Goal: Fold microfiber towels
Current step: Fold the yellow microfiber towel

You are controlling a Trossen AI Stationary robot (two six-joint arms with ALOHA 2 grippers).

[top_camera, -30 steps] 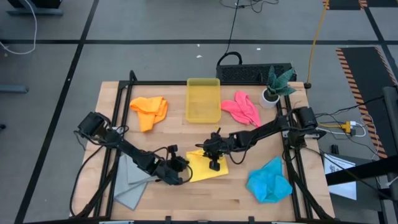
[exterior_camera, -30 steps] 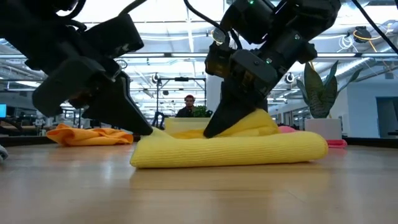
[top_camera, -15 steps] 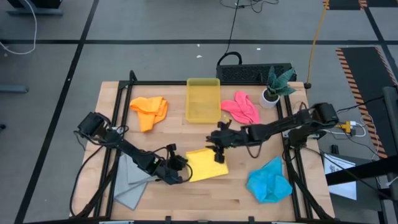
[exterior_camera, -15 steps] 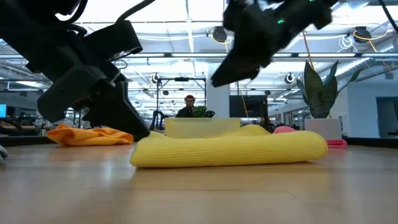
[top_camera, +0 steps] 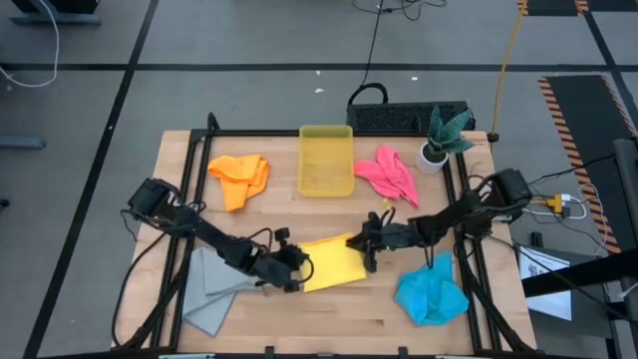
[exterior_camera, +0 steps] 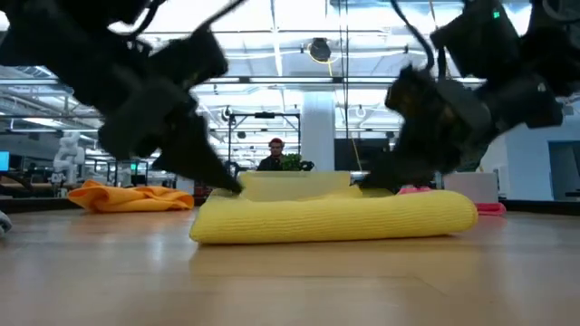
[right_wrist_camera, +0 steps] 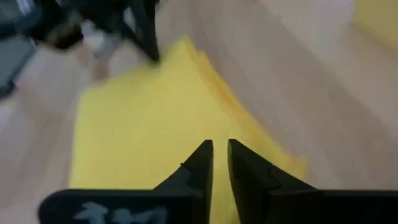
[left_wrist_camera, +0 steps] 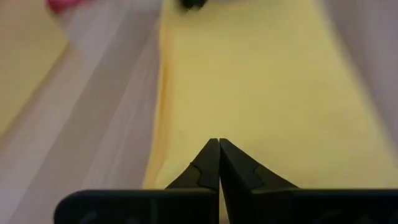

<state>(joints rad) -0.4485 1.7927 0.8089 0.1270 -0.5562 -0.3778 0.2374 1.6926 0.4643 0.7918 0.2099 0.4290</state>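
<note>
grey towel [top_camera: 209, 289] at the table's [top_camera: 299, 314] near left, partly under the left arm, its shape there hidden. orange towel [top_camera: 239, 178] bunched at the far left; in the low view it shows only as a low heap [exterior_camera: 131, 195] behind the left arm.

left end effector [top_camera: 295, 274] at the left edge of the yellow towel [top_camera: 334, 264], fingers together; left wrist view shows the two tips [left_wrist_camera: 219, 163] pressed shut, low over yellow cloth. whether a thin layer is pinched between them cannot be told. in the low view its tip [exterior_camera: 231, 186] meets the towel's top left edge, blurred.

yellow towel lies folded near the table's middle, a flat thick pad in the low view [exterior_camera: 335, 217]. yellow bin [top_camera: 326, 160] behind it at the far middle; only its rim shows in the low view [exterior_camera: 294, 184].

right end effector [top_camera: 371, 244] at the yellow towel's right edge. right wrist view shows its fingers [right_wrist_camera: 202, 165] nearly together, a thin gap between, nothing seen in it; yellow cloth [right_wrist_camera: 155, 124] lies below them. contact with the towel cannot be told. in the low view it [exterior_camera: 376, 181] is blurred, at the towel's top right.

pink towel [top_camera: 389, 172] crumpled right of the bin; barely a sliver in the low view. potted plant [top_camera: 439, 140] at the far right corner. blue towel [top_camera: 431, 289] heaped at the near right, partly under the right arm. a person [exterior_camera: 272, 156] stands far back in the room, mostly hidden by the bin.
</note>
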